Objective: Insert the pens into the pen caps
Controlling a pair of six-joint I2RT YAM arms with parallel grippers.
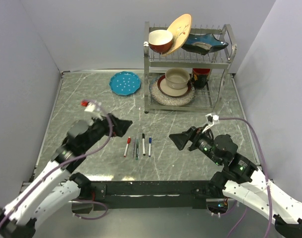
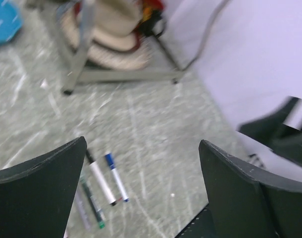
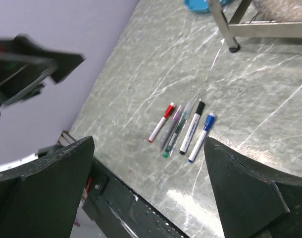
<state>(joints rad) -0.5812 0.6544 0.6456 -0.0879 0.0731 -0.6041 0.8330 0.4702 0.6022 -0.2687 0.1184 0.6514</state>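
Several pens lie side by side in a row on the marble table [image 1: 190, 158], between the two arms. From left to right they are a red-capped white pen [image 1: 127, 146], a greyish-purple one [image 3: 171, 133], a dark green one [image 1: 137, 149], a black-capped white pen [image 1: 143, 144] and a blue-capped white pen [image 1: 150, 146]. The red [image 3: 168, 110], black [image 3: 200, 107] and blue [image 3: 209, 121] pen caps sit on the far ends of their pens. My left gripper [image 1: 123, 127] hovers open just left of the row, with nothing in it. My right gripper [image 1: 178, 140] hovers open to the right, also with nothing between its fingers.
A metal dish rack [image 1: 186, 64] with bowls and plates stands at the back right. A teal plate [image 1: 125, 82] lies at the back centre. Pale walls close in the table on the left, right and back. The black base rail [image 1: 151, 188] runs along the near edge.
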